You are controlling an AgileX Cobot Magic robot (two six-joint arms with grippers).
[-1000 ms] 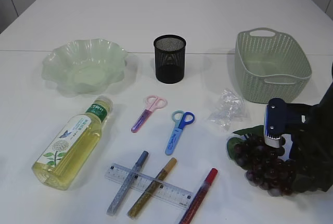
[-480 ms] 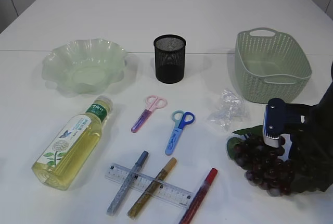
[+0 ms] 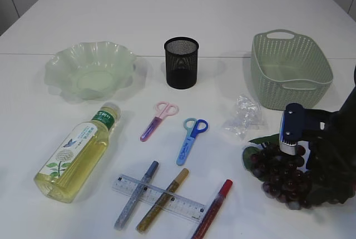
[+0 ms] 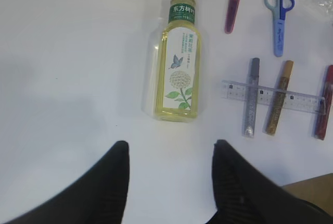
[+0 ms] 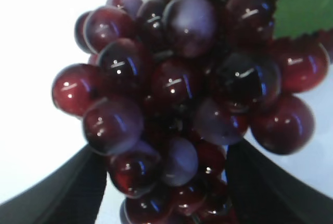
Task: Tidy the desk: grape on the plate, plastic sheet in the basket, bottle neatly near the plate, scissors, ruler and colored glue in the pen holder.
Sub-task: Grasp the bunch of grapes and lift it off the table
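Observation:
A dark red grape [image 3: 278, 175] bunch with green leaves lies at the right front of the table. My right gripper [image 3: 296, 158] stands down over it, jaws on either side, still wide open and only starting to close on the grape [image 5: 171, 94]. The bottle [image 3: 78, 153] of yellow liquid lies on its side at the left front. My left gripper [image 4: 169, 148] hovers open and empty, short of the bottle [image 4: 179, 62]. Pink scissors [image 3: 158, 119] and blue scissors [image 3: 192, 139] lie mid-table. A clear ruler [image 3: 125, 185] lies under silver glue [image 3: 136, 194] and gold glue [image 3: 162, 200], red glue [image 3: 212, 208] beside them. The crumpled plastic sheet [image 3: 243, 115] lies before the basket [image 3: 322, 78].
The pale green wavy plate [image 3: 55, 64] stands at the back left, the black mesh pen holder [image 3: 181, 64] behind the scissors. The basket holds nothing. My right arm's dark bulk covers the table's right front corner.
My right gripper has crept slightly to the left over the grape bunch. Everything else on the table lies where it was.

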